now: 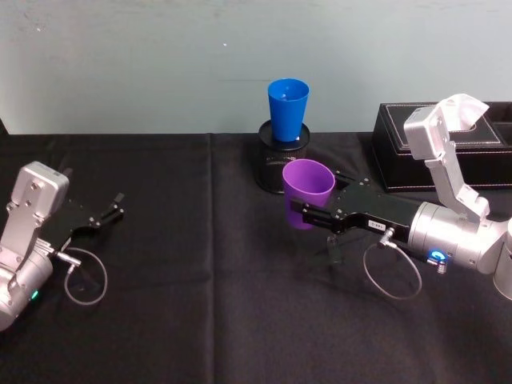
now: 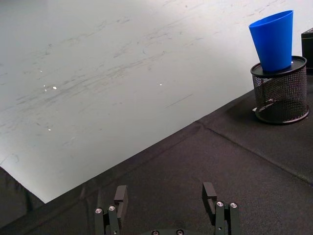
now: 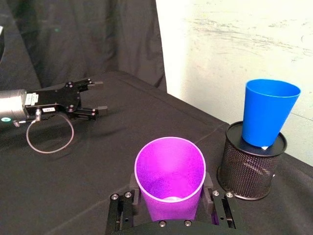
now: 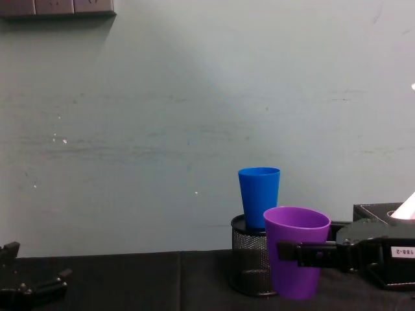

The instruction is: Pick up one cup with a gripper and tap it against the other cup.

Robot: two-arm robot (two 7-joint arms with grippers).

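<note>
My right gripper (image 1: 309, 206) is shut on the purple cup (image 1: 308, 189), which is held upright in the air above the table's middle; its fingers (image 3: 211, 195) clamp the cup (image 3: 169, 176) on both sides. The cup's base (image 4: 296, 259) is clear of the cloth. The blue cup (image 1: 288, 108) stands upright on top of a black mesh pen holder (image 1: 280, 158), just behind and slightly left of the purple one. A small gap separates the two cups (image 4: 259, 194). My left gripper (image 1: 110, 214) rests open and empty at the far left (image 2: 165, 196).
A black box (image 1: 448, 148) stands at the back right, behind my right arm. A black cloth (image 1: 200, 304) covers the table, and a pale wall (image 4: 162, 129) rises right behind it. Loose cable loops hang under both wrists.
</note>
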